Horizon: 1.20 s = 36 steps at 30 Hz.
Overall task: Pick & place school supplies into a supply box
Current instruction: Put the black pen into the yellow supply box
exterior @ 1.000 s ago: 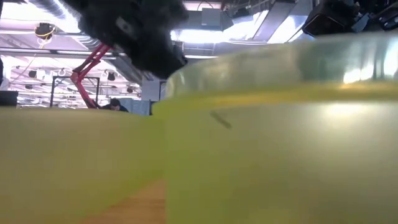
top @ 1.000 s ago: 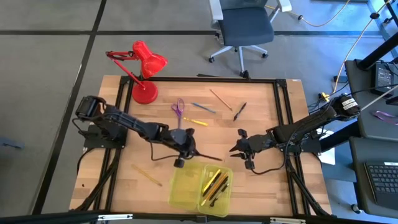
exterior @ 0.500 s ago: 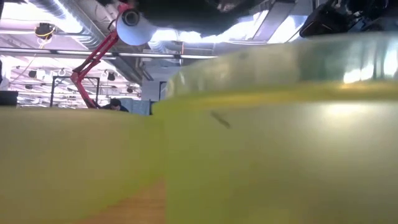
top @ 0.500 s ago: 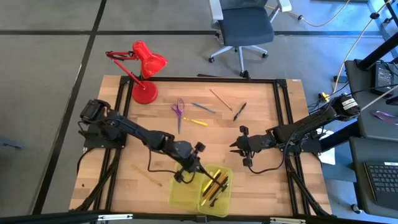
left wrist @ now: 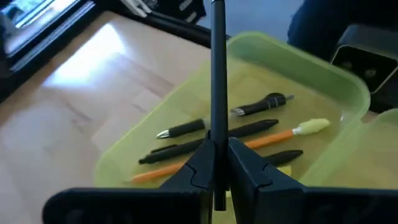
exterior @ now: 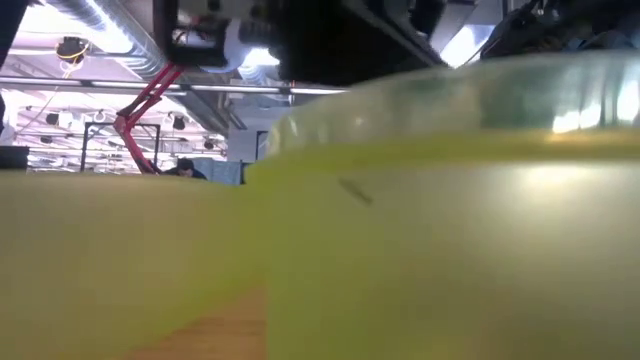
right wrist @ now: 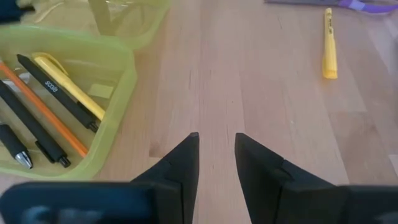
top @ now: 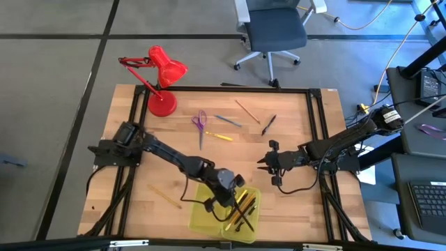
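The supply box (top: 209, 213), a translucent yellow-green case lying open, sits at the table's near edge. Its right half (left wrist: 292, 81) holds several black pens, an orange pencil and a yellow pen. My left gripper (top: 233, 201) hovers over that half, shut on a black pen (left wrist: 217, 74). My right gripper (top: 267, 164) waits part open well above the wood to the right of the box, touching nothing. Purple scissors (top: 201, 124), a blue pen (top: 228, 120), a yellow pen (top: 220, 136), a tan pencil (top: 247, 110) and a black pen (top: 269, 124) lie on the far half of the table. My left gripper pinches the black pen between its two fingers (left wrist: 199, 165), close to one end (left wrist: 217, 140). Most of the pen juts out beyond the fingertips. The pen is lifted clear, above the pens lying in the box's right half.
A red desk lamp (top: 162, 77) stands at the far left corner. Another tan pencil (top: 164, 196) lies on the wood left of the box. In the low view the box wall (exterior: 400, 250) fills about the lower two thirds of the picture. An office chair (top: 273, 31) stands beyond the far edge.
My left gripper has travelled from the table's middle toward the near edge and to the right, carrying the black pen with it, and now hangs over the box's right half. My right gripper has stayed where it was.
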Motion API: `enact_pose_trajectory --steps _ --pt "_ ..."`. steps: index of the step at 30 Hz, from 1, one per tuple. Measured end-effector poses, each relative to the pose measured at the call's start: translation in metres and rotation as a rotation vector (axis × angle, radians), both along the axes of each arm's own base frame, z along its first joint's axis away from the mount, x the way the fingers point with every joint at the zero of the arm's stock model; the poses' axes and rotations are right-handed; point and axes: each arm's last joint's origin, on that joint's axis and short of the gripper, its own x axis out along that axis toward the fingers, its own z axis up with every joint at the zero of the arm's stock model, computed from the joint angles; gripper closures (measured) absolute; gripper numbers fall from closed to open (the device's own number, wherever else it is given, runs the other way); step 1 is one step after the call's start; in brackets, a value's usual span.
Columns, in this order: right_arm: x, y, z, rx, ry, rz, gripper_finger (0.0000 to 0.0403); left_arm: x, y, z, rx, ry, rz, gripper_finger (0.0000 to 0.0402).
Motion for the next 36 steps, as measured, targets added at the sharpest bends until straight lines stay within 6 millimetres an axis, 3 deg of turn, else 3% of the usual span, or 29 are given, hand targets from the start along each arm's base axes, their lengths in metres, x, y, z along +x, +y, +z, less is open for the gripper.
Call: enact_pose_trajectory --steps 10,36 --pt "0.0 0.0 0.0 0.004 -0.003 -0.002 0.0295 0.005 0.0 -0.03 0.12 0.004 -0.092 0.0382" --pt "0.0 0.0 0.0 0.001 0.0 0.0 0.0295 0.005 -0.001 -0.032 0.128 0.007 -0.093 0.0343"
